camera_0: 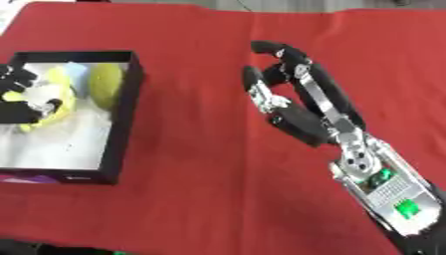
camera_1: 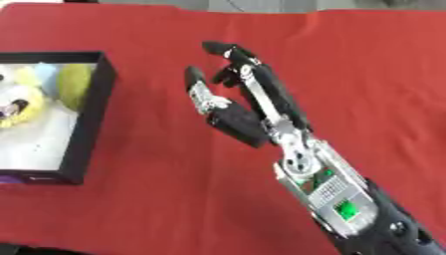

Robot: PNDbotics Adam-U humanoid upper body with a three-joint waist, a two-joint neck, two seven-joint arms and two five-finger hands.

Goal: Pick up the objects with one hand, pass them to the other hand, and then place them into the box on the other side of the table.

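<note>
Box (camera_0: 126, 107) holds yellow objects (camera_0: 106, 82) (no legible writing); left robot hand (camera_0: 17, 99) inside.

R hand (camera_1: 240, 107) empty over cloth (camera_1: 148, 199)

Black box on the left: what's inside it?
In the black box: yellow-green rounded objects on a white floor, with the left hand on them. What the hand covers is hidden.
</note>
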